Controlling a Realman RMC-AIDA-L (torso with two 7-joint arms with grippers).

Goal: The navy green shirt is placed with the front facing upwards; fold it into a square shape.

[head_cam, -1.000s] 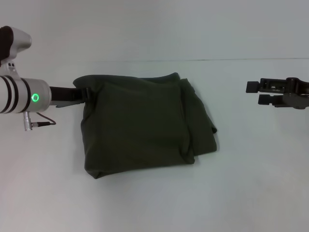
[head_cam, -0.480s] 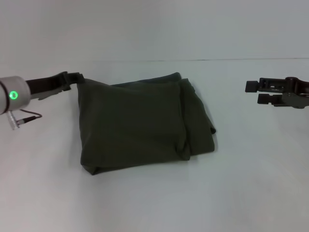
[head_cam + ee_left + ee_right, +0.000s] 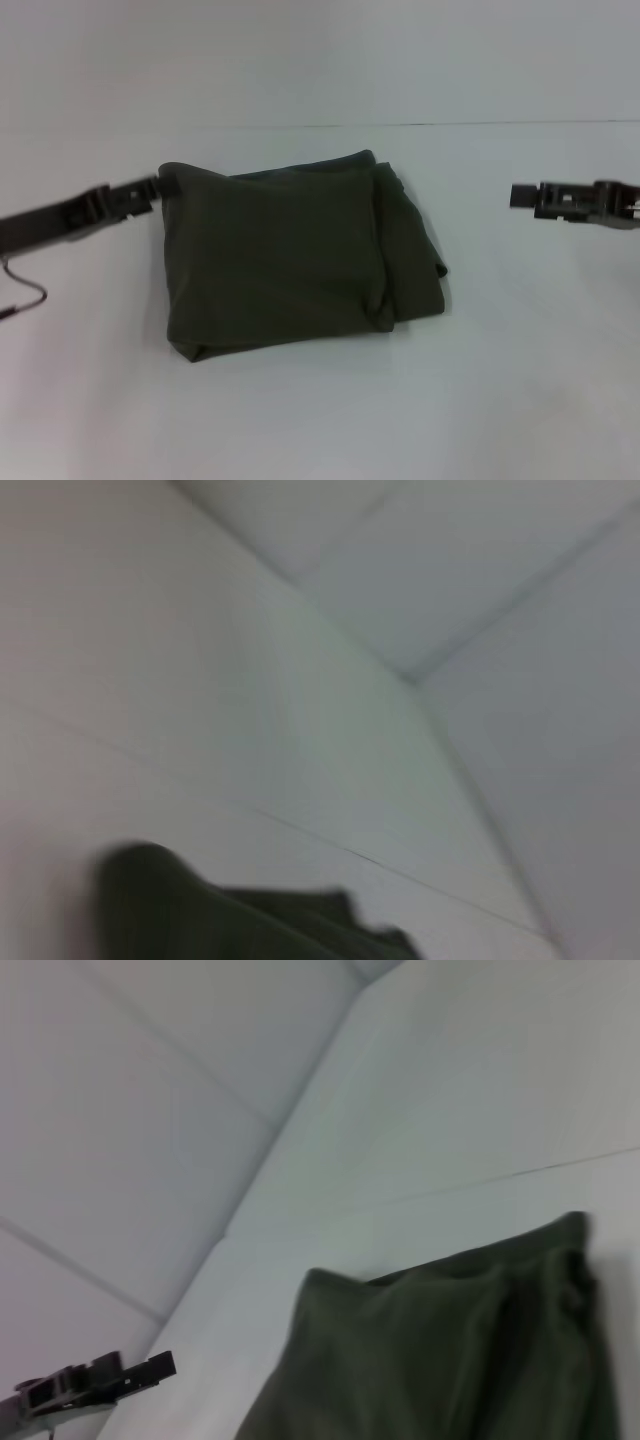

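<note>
the folded shirt [image 3: 290, 255] lies on the table [image 3: 520, 400], its far corner touching the left gripper [image 3: 150, 187], grip unclear, which could drag it open; right gripper [image 3: 525, 195] hovers well apart

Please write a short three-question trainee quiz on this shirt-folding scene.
1. True or false: the navy green shirt lies spread out flat with both sleeves extended.
2. Which tool is at the shirt's far left corner: A) left tool B) right tool?
3. Fill in: the right tool hovers ____ from the shirt, off its right side.

Key: 1 false, it is folded into a rough square. 2 A. 3 apart.
</note>
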